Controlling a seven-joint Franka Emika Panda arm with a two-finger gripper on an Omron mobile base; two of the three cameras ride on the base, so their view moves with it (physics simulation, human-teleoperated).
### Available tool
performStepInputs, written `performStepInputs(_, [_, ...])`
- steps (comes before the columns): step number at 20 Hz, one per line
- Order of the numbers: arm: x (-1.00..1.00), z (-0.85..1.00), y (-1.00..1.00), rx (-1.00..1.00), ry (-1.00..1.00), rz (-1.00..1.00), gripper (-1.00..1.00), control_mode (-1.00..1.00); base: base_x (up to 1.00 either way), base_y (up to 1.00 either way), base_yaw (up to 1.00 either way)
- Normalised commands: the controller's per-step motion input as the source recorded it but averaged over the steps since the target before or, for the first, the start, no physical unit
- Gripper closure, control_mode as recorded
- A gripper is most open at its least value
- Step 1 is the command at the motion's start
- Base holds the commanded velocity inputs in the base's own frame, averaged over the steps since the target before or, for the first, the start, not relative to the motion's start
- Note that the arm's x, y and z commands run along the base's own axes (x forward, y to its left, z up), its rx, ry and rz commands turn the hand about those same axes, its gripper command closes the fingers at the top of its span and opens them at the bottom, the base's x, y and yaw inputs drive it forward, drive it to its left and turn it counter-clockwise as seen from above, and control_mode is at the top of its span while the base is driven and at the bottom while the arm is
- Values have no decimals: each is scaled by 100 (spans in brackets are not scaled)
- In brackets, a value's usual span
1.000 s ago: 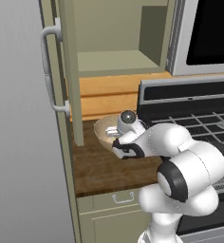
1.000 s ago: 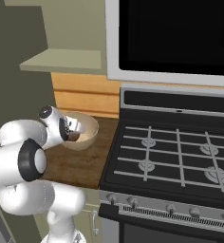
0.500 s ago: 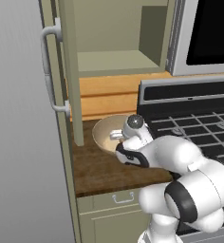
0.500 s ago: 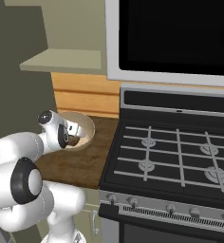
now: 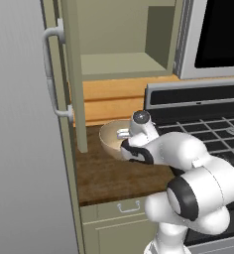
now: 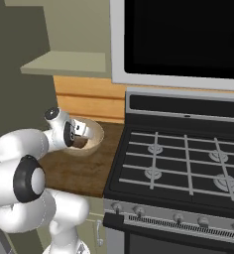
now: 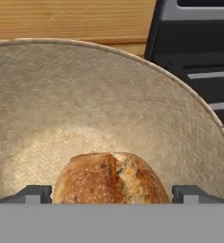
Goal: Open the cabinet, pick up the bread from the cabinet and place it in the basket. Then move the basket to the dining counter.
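Since the frames of a second ago, the arm has barely moved and its hand is still over the basket (image 5: pixel 110 140), so about as much of the basket's rim is now covered in the left base view.

Around the basket, the short dark wood countertop (image 5: pixel 106 176) fills the centre of the left base view, with a black stove (image 6: pixel 188 158) touching its right edge and a drawer with a small silver handle (image 5: pixel 127 207) below it. A wooden plank backsplash (image 6: pixel 87 99) runs behind the basket. Above, the cabinet (image 5: pixel 121 62) stands open in the upper part of the frame; its door (image 5: pixel 72 79) hangs edge-on at the left with a curved silver handle (image 5: pixel 53 74), and the beige shelf (image 5: pixel 124 64) inside is bare. A dark-screened microwave (image 6: pixel 178 39) sits at the upper right of the right base view. The arm's white wrist covers the near side of the basket in both base views.

The bread (image 7: pixel 111 178) lies in the bottom of the basket, at the lower centre of the hand view: a rounded brown crusty lump with a split along its top and pale floury patches. The basket's finely woven tan wall (image 7: pixel 109 95) curves up around it.

The gripper (image 7: pixel 111 193) is spread wide, its two dark fingertips (image 7: pixel 33 193) standing apart on either side of the bread, gripping it.
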Motion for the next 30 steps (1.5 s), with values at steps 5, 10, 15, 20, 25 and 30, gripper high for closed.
performStepInputs(5, [65,0,0,0,-2,-17,-100,-100,0,0,0])
performStepInputs(10, [66,0,0,-2,36,-19,-100,-100,0,0,0])
performStepInputs(15, [53,1,0,0,32,-13,-100,-100,0,0,0])
performStepInputs(20, [48,0,0,3,17,-6,-100,-100,0,0,0])
performStepInputs(25, [29,0,-3,2,0,0,-100,-100,0,0,0])
performStepInputs(30, [3,-9,0,1,-15,0,-100,-100,0,0,0])
